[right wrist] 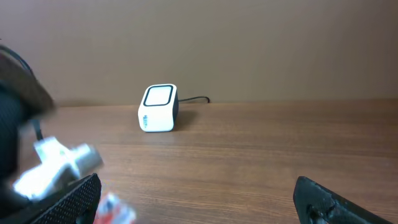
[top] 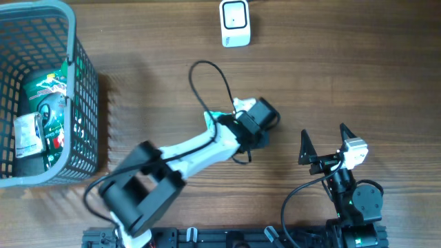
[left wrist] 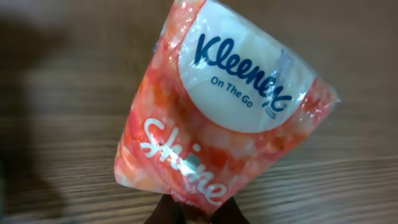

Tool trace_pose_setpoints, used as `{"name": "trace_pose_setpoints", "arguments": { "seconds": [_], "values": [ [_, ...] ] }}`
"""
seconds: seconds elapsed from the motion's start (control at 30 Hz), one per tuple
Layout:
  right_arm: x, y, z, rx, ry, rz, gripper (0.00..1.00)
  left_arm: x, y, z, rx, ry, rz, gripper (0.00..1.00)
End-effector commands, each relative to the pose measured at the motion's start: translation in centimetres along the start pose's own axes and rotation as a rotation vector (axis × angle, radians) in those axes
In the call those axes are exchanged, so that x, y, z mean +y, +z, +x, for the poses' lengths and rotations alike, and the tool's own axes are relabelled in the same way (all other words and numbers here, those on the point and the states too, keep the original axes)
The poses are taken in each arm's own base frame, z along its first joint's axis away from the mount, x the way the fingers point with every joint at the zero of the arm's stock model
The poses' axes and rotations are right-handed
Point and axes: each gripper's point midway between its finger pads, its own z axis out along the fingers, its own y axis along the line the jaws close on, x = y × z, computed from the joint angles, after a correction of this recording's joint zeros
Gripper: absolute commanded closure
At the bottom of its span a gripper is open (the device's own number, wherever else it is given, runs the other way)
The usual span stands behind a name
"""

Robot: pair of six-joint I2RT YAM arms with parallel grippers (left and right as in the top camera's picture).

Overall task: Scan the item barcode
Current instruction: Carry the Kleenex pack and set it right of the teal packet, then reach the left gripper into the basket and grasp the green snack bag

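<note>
We log left jaws clenched on the tissue pack (left wrist: 217,106), at mid bench (top: 358,55); right jaws released, idle at near right. Scanner (top: 235,22) stands far, well apart. Grasp done, we judge; scan not yet done.

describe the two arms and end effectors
The left arm is a white link between bulky black joints, with a thin black cable looping off it. The right arm is black with a white block; the right end effector has two pointed black fingers.
</note>
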Motion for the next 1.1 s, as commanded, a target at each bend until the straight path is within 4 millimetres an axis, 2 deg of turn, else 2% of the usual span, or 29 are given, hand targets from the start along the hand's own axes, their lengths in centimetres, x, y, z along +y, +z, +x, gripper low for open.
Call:
{"name": "trace_pose_setpoints", "arguments": {
  "seconds": [0.0, 0.03, 0.07, 0.1, 0.13, 0.17, 0.2, 0.23, 0.27, 0.3, 0.37, 0.43, 0.47, 0.5, 0.53, 0.57, 0.63, 0.67, 0.73, 0.77, 0.8, 0.83, 0.87, 0.9, 0.97, 1.0, 1.03, 1.07],
  "values": [
    [0.1, 0.0, -0.1, -0.006, -0.01, -0.005, 0.0, -0.4, 0.3, 0.5, 0.002, 0.027, -0.002, 0.96],
    [0.1, 0.0, -0.1, -0.006, -0.01, -0.005, 0.0, -0.7, 0.1, 0.3, -0.003, 0.036, 0.006, 0.96],
    [0.1, 0.0, -0.1, -0.006, -0.01, -0.005, 0.0, -0.9, -0.2, 0.2, -0.006, 0.055, 0.01, 0.9],
    [0.1, 0.0, -0.1, -0.006, -0.01, -0.005, 0.0, -1.3, -1.3, -0.2, -0.009, 0.09, 0.011, 0.72],
    [0.1, 0.0, -0.1, -0.006, -0.01, -0.005, 0.0, -1.7, -2.2, -0.5, -0.014, 0.13, 0.011, 0.59],
    [0.1, 0.0, -0.1, -0.006, -0.01, -0.005, 0.0, -1.9, -3.8, -1.5, -0.042, 0.172, -0.012, 0.28],
    [0.1, 0.0, -0.1, -0.006, -0.01, -0.005, 0.0, -1.4, -6.0, -3.4, -0.112, 0.177, -0.079, 0.18],
    [0.1, 0.0, -0.1, -0.006, -0.01, -0.005, 0.0, -1.0, -7.6, -4.6, -0.16, 0.172, -0.122, 0.17],
    [0.1, 0.0, -0.1, -0.006, -0.01, -0.005, 0.0, -0.3, -10.2, -6.6, -0.235, 0.157, -0.174, 0.17],
    [0.1, 0.0, -0.1, -0.006, -0.01, -0.005, 0.0, 0.1, -12.0, -7.8, -0.277, 0.142, -0.191, 0.15],
    [0.1, 0.0, -0.1, -0.006, -0.01, -0.005, 0.0, 1.7, -15.9, -10.3, -0.365, 0.084, -0.214, 0.0],
    [0.1, 0.0, -0.1, -0.006, -0.01, -0.005, 0.0, 4.1, -19.3, -12.3, -0.425, 0.005, -0.21, 0.0],
    [0.1, 0.0, -0.1, -0.006, -0.01, -0.005, 0.0, 5.5, -21.2, -13.3, -0.46, -0.041, -0.206, 0.04],
    [0.1, 0.0, -0.1, -0.006, -0.01, -0.005, 0.0, 6.9, -23.1, -14.1, -0.495, -0.087, -0.201, 0.12],
    [0.1, 0.0, -0.1, -0.006, -0.01, -0.005, 0.0, 8.7, -25.7, -15.1, -0.551, -0.147, -0.191, 0.16],
    [0.1, 0.0, -0.1, -0.006, -0.01, -0.005, 0.0, 10.9, -29.2, -16.0, -0.63, -0.221, -0.173, 0.15],
    [0.1, 0.0, -0.1, -0.006, -0.01, -0.005, 0.0, 14.1, -33.7, -16.8, -0.741, -0.327, -0.158, 0.06],
    [0.1, 0.0, -0.1, -0.006, -0.01, -0.005, 0.0, 17.1, -37.8, -16.9, -0.851, -0.422, -0.151, 0.0],
    [0.1, 0.0, -0.1, -0.006, -0.01, -0.005, 0.0, 21.6, -42.8, -16.2, -0.996, -0.55, -0.179, 0.0],
    [0.1, 0.0, -0.1, -0.006, -0.01, -0.005, 0.0, 23.9, -45.1, -15.8, -1.066, -0.614, -0.208, 0.0],
    [0.1, 0.0, -0.1, -0.006, -0.01, -0.005, 0.0, 25.5, -46.3, -15.4, -1.108, -0.66, -0.234, 0.0],
    [0.1, 0.0, -0.1, -0.006, -0.01, -0.005, 0.0, 28.0, -47.8, -15.0, -1.159, -0.729, -0.283, 0.0],
    [0.1, 0.0, -0.1, -0.006, -0.01, -0.005, 0.0, 29.7, -48.3, -14.8, -1.174, -0.774, -0.323, 0.0],
    [0.1, 0.0, -0.1, -0.006, -0.01, -0.005, 0.0, 32.4, -48.5, -14.4, -1.175, -0.844, -0.39, 0.0],
    [0.1, 0.0, -0.1, -0.006, -0.01, -0.005, 0.0, 36.1, -47.3, -14.3, -1.118, -0.933, -0.457, 0.0],
    [0.1, 0.0, -0.1, -0.006, -0.01, -0.005, 0.0, 38.5, -46.0, -14.4, -1.063, -0.984, -0.49, 0.0],
    [0.1, 0.0, -0.1, -0.006, -0.01, -0.005, 0.0, 39.9, -44.4, -14.6, -1.0, -1.013, -0.496, 0.0],
    [0.1, 0.0, -0.1, -0.006, -0.01, -0.005, 0.0, 41.7, -42.0, -14.5, -0.907, -1.052, -0.516, 0.0]
  ]
}}
